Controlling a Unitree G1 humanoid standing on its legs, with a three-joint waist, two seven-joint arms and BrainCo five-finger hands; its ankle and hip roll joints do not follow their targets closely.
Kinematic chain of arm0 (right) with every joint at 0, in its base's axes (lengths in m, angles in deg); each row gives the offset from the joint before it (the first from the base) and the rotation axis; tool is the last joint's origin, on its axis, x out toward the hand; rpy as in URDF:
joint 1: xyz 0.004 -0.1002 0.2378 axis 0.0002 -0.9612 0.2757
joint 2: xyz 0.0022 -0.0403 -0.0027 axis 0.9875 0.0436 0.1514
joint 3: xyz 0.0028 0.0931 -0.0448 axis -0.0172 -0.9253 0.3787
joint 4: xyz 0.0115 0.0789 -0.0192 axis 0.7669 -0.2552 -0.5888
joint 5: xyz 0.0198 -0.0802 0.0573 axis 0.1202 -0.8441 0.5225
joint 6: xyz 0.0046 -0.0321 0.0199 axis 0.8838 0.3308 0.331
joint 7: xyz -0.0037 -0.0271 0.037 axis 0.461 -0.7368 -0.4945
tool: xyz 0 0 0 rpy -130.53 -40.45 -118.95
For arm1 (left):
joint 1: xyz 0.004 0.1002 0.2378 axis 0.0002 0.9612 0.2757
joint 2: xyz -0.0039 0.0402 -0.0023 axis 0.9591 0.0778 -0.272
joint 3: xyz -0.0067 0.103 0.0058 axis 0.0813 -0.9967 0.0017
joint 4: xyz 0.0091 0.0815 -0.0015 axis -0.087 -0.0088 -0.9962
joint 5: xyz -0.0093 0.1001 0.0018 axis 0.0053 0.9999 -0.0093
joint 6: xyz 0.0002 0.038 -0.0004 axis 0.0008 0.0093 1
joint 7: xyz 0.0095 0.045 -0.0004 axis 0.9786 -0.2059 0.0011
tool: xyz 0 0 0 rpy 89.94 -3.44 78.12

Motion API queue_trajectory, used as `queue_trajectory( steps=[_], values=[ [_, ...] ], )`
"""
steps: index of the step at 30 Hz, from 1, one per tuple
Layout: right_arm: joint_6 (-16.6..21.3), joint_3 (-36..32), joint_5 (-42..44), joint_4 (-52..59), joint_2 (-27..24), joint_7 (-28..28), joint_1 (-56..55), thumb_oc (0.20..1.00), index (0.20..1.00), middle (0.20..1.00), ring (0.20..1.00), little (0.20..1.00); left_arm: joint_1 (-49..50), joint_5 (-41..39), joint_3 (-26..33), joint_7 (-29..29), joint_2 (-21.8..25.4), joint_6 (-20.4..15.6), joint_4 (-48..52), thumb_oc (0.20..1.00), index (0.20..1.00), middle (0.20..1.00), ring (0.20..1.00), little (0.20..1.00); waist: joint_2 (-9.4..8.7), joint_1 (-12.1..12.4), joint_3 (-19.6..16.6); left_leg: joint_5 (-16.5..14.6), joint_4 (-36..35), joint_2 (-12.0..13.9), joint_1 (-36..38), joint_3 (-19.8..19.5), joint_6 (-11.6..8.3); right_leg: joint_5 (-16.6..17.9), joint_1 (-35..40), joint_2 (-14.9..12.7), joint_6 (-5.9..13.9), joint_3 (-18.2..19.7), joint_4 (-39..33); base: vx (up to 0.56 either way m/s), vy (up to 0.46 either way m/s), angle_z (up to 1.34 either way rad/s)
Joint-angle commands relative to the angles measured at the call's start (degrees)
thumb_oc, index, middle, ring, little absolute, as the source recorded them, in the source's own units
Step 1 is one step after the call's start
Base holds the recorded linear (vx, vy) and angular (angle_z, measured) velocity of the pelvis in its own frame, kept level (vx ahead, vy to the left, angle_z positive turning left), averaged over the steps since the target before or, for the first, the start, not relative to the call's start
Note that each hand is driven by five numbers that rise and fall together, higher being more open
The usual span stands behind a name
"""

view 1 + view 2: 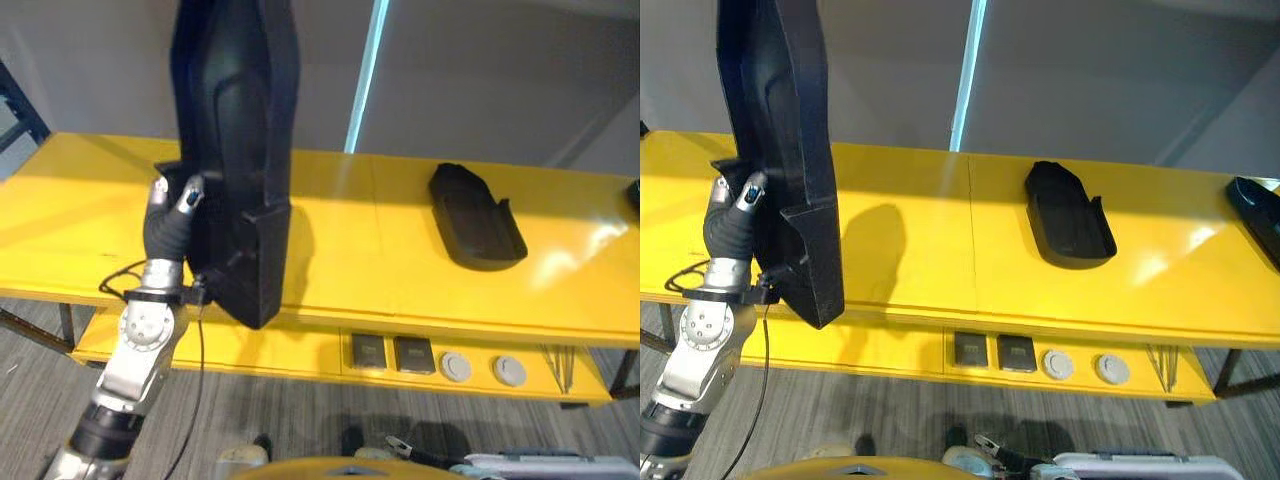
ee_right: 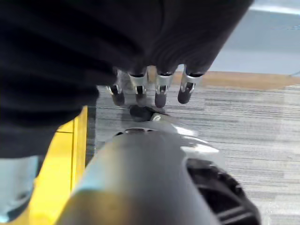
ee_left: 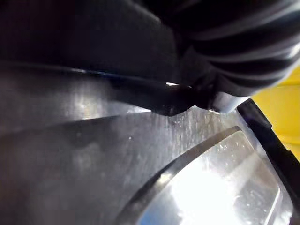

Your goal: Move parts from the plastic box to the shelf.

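The left hand (image 1: 172,205) has its fingers (image 1: 189,199) curled against the side of a long black part (image 1: 240,150), which it holds upright above the yellow shelf (image 1: 340,230). The fingertips press on the part's edge about at its lower third, and most of the part rises well above them. In the left wrist view the part's grey surface (image 3: 93,164) lies directly past the hand, but the contact itself is in shadow, so I think the thumb is behind the part, though I cannot be sure.

The right hand (image 2: 150,89) hangs over the grey floor (image 2: 262,122), its fingers relaxed and slightly apart, holding nothing.

Outward from the left fingers, the part's lower end is just above the front edge of the shelf. Further away on the shelf top lies a second black part (image 1: 476,217), flat and well apart from the held one.

The risk, in my judgement, is tipping. The hold is low and the part is tall, so its top may swing and it can slip or twist. If it is released too near the front edge, it may fall to the floor.
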Motion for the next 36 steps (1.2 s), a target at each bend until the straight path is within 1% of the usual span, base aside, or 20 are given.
queue_trajectory(
  steps=[1, 3, 4, 5, 7, 9, 11, 12, 13, 14, 17, 18, 19, 20, 23, 26, 28, 30, 31, 36],
  values=[
    [-1.4, 0.5, 4.1, -2.0, -2.8, -3.4, 0.0, 1.0, 1.0, 1.0, 1.0, 1.0, -6.9, -1.5, 1.5, 0.1, -1.6, -2.0, 1.3, 0.2, 0.2, 0.2, 0.2, 0.2, 1.21, -1.9, 1.9, -3.1, 4.4, 4.1, -4.8, 6.7, -2.08, -10.6, 1.9, -1.6, -0.74, -2.8, 5.7, -0.03, 0.024, 0.49],
    [-1.6, -0.4, 6.9, -2.2, -4.3, -4.3, 0.7, 1.0, 1.0, 1.0, 1.0, 1.0, -7.1, 0.8, 1.0, 1.4, -2.0, -2.1, 0.2, 0.2, 0.2, 0.2, 0.2, 0.2, 1.57, -1.8, 2.3, -1.7, 4.8, 5.1, -6.4, 5.8, -3.3, -10.4, 2.4, -1.7, -0.85, -2.7, 5.2, -0.01, 0.069, 0.58],
    [-1.6, -1.1, 7.6, -2.3, -4.7, -4.2, 1.1, 1.0, 1.0, 1.0, 1.0, 1.0, -6.9, 1.6, 1.3, 2.2, -1.5, -1.6, 0.0, 0.2, 0.2, 0.2, 0.2, 0.2, 1.63, -1.4, 2.6, -1.8, 5.4, 4.9, -7.3, 3.9, -3.7, -10.6, 2.8, -1.6, -0.89, -1.7, 5.1, 0.02, 0.078, 0.35],
    [-1.9, -1.3, 8.2, -2.2, -5.0, -4.0, 1.4, 1.0, 1.0, 1.0, 1.0, 1.0, -7.0, 1.7, 1.6, 2.6, -1.2, -1.3, -0.4, 0.2, 0.2, 0.2, 0.2, 0.2, 1.7, -1.4, 2.4, -1.6, 5.3, 4.8, -7.7, 3.6, -3.82, -10.5, 2.8, -1.6, -0.88, -1.4, 4.7, 0.04, 0.101, 0.07],
    [-3.0, -2.5, 9.0, -1.6, -5.4, -3.6, 1.4, 1.0, 1.0, 1.0, 1.0, 1.0, -7.5, 3.0, 2.7, 5.5, 0.0, 1.9, -2.5, 0.2, 0.2, 0.2, 0.2, 0.2, 2.22, -2.3, 1.8, -0.9, 2.6, 4.7, -6.4, 5.0, -3.93, -10.1, 3.2, -2.1, -0.22, -1.5, 3.4, 0.11, 0.174, -0.12],
    [-3.4, -2.7, 9.3, -1.1, -4.8, -3.1, 0.4, 1.0, 1.0, 1.0, 1.0, 1.0, -8.0, 4.6, 3.1, 7.6, 1.3, 5.6, -5.2, 0.2, 0.2, 0.2, 0.2, 0.2, 2.44, -2.9, 1.2, -1.1, 0.9, 4.1, -5.3, 5.6, -3.34, -9.6, 3.2, -2.5, 0.2, -1.5, 2.7, 0.15, 0.116, -0.22],
    [-2.9, -2.2, 8.5, -0.3, -3.7, -4.2, -1.2, 1.0, 1.0, 1.0, 1.0, 1.0, -8.5, 3.8, 3.7, 7.3, 2.4, 7.2, -8.5, 0.2, 0.2, 0.2, 0.2, 0.2, 2.62, -3.6, 0.8, -1.3, -0.5, 3.9, -4.0, 6.4, -2.92, -9.2, 3.0, -2.9, 0.67, -1.5, 2.2, 0.16, 0.057, -0.22],
    [-2.8, -1.7, 7.9, 0.6, -2.8, -4.9, -2.6, 1.0, 1.0, 1.0, 1.0, 1.0, -8.4, 5.0, 4.6, 8.6, 3.2, 9.3, -10.7, 0.2, 0.2, 0.2, 0.2, 0.2, 2.84, -4.3, 0.7, -1.8, -1.4, 3.6, -3.1, 6.9, -2.64, -8.8, 2.6, -3.1, 1.26, -1.0, 1.6, 0.16, 0.044, -0.13],
    [-2.9, -1.7, 7.9, 0.7, -2.6, -4.9, -2.9, 1.0, 1.0, 1.0, 1.0, 1.0, -8.4, 4.4, 4.7, 8.4, 3.4, 9.6, -11.4, 0.2, 0.2, 0.2, 0.2, 0.2, 2.89, -4.5, 0.6, -1.9, -1.5, 3.6, -3.0, 7.0, -2.61, -8.7, 2.6, -3.2, 1.38, -0.9, 1.5, 0.18, 0.073, -0.19],
    [-3.6, -1.2, 5.3, 1.5, -2.3, -3.7, -4.5, 1.0, 1.0, 1.0, 1.0, 1.0, -8.2, 4.4, 5.9, 9.7, 4.1, 9.8, -15.5, 0.2, 0.2, 0.2, 0.2, 0.2, 3.3, -5.7, 0.7, -2.2, -1.8, 3.5, -3.1, 7.7, -2.56, -8.3, 2.0, -3.1, 1.67, 0.0, 0.7, 0.1, 0.054, -0.24],
    [-3.4, -0.2, 2.7, 1.9, -2.3, -3.1, -5.6, 1.0, 1.0, 1.0, 1.0, 1.0, -9.3, 3.7, 5.8, 10.1, 4.6, 9.6, -18.7, 0.2, 0.2, 0.2, 0.2, 0.2, 3.55, -6.7, 0.9, -2.1, -1.8, 3.5, -3.8, 8.3, -2.68, -8.1, 1.0, -3.1, 1.89, 0.9, 0.3, 0.03, 0.03, -0.27],
    [-3.0, 0.6, 2.6, 2.0, -2.6, -3.1, -5.8, 1.0, 1.0, 1.0, 1.0, 1.0, -10.3, 0.9, 5.3, 8.6, 4.5, 10.2, -20.4, 0.2, 0.2, 0.2, 0.2, 0.2, 3.75, -7.1, 1.3, -1.9, -1.8, 3.6, -4.4, 8.6, -2.74, -8.2, 0.3, -2.9, 1.78, 1.3, 0.4, -0.04, 0.039, -0.24],
    [-3.0, 1.2, 3.3, 2.5, -3.3, -2.8, -5.5, 1.0, 1.0, 1.0, 1.0, 1.0, -11.5, -2.4, 4.5, 7.6, 3.5, 11.3, -21.9, 0.2, 0.2, 0.2, 0.2, 0.2, 4.03, -7.7, 2.0, -1.5, -1.8, 3.6, -5.5, 9.0, -2.85, -8.7, -0.7, -2.3, 1.36, 1.8, 0.6, -0.05, 0.043, -0.18],
    [-3.1, 1.3, 3.4, 2.8, -3.8, -2.7, -5.2, 1.0, 1.0, 1.0, 1.0, 1.0, -12.2, -2.1, 4.1, 7.8, 3.1, 11.9, -22.9, 0.2, 0.2, 0.2, 0.2, 0.2, 4.21, -7.9, 2.4, -1.3, -1.8, 3.6, -6.1, 9.1, -2.87, -8.8, -1.2, -2.1, 1.25, 2.1, 0.7, -0.07, 0.046, -0.16],
    [-2.8, 1.8, 3.3, 3.5, -5.5, -2.6, -2.9, 1.0, 1.0, 1.0, 1.0, 1.0, -15.5, -3.5, 3.0, 7.8, 2.4, 11.6, -27.2, 0.2, 0.2, 0.2, 0.2, 0.2, 4.78, -8.8, 4.7, -0.3, -1.8, 3.7, -8.3, 9.3, -3.18, -8.7, -3.1, -1.7, 0.79, 3.4, 0.6, -0.13, 0.052, -0.23],
    [-2.2, 2.5, 4.6, 3.7, -6.4, -2.5, -0.9, 1.0, 1.0, 1.0, 1.0, 1.0, -18.8, -1.1, 2.0, 9.5, 2.5, 12.5, -30.9, 0.2, 0.2, 0.2, 0.2, 0.2, 5.01, -9.5, 6.2, 0.3, -1.8, 3.9, -9.4, 9.4, -3.32, -8.3, -4.5, -1.4, 0.62, 4.7, 0.3, -0.07, 0.03, -0.21],
    [-2.5, 2.6, 5.7, 4.5, -6.5, -2.7, -0.1, 1.0, 1.0, 1.0, 1.0, 1.0, -20.5, 0.7, 1.2, 10.9, 3.3, 14.3, -33.1, 0.2, 0.2, 0.2, 0.2, 0.2, 4.88, -9.8, 6.7, 0.4, -1.8, 3.9, -9.7, 9.4, -3.28, -8.0, -4.9, -1.2, 0.63, 5.1, 0.2, 0.02, -0.012, -0.1],
    [-2.6, 2.7, 5.8, 4.8, -6.5, -2.6, 0.2, 1.0, 1.0, 1.0, 1.0, 1.0, -21.6, 0.3, 0.9, 10.7, 3.8, 15.8, -34.7, 0.2, 0.2, 0.2, 0.2, 0.2, 4.85, -10.0, 7.0, 0.6, -1.8, 3.8, -9.8, 9.4, -3.25, -7.9, -5.1, -1.2, 0.62, 5.2, 0.2, 0.03, -0.01, -0.03],
    [-2.6, 2.8, 4.9, 5.1, -6.6, -2.0, 0.5, 1.0, 1.0, 1.0, 1.0, 1.0, -22.4, 1.7, 0.3, 10.8, 4.1, 17.5, -36.4, 0.2, 0.2, 0.2, 0.2, 0.2, 4.86, -10.2, 7.2, 0.6, -1.8, 3.8, -10.0, 9.5, -3.21, -7.9, -5.4, -1.1, 0.59, 5.3, 0.2, 0.02, -0.006, -0.03],
    [-2.4, 3.9, 5.0, 5.7, -6.8, -2.0, 1.4, 1.0, 1.0, 1.0, 1.0, 1.0, -23.8, 2.7, -1.5, 10.9, 5.4, 20.3, -38.5, 0.2, 0.2, 0.2, 0.2, 0.2, 5.07, -10.4, 8.3, 0.9, -1.8, 3.8, -10.6, 9.4, -3.18, -7.6, -6.4, -1.2, 0.47, 5.5, 0.4, -0.02, 0.003, 0.0]
  ],
)
